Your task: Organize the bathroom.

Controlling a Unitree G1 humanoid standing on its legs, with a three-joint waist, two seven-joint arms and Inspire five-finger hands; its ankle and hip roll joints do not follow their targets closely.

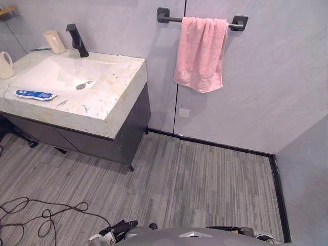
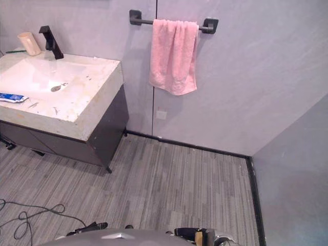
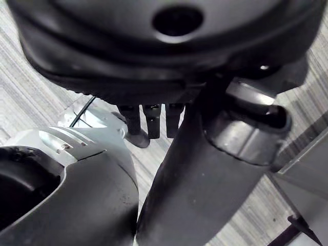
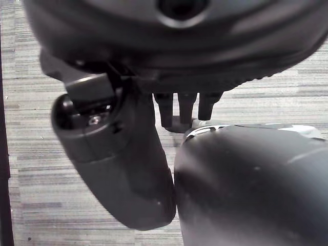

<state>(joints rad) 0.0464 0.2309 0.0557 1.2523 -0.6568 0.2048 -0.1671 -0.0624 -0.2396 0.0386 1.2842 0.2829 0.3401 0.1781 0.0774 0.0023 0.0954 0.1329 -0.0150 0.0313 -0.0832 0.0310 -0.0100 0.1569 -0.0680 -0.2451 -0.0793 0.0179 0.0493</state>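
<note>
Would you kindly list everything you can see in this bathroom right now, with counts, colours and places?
towel: one, pink, draped over the rail on the wall
towel rail: one, black, fixed to the grey wall
vanity: one, pale marbled top on a dark cabinet, at the left by the wall
basin: one, white, sunk into the vanity top
tap: one, black, behind the basin
cup: one, cream, left of the tap
toothpaste tube: one, blue and white, lying on the vanity's front edge
jug: one, cream, at the vanity's left end
left hand: dark, straight fingers, empty, above the floor
right hand: dark, straight fingers, empty, above the floor
</note>
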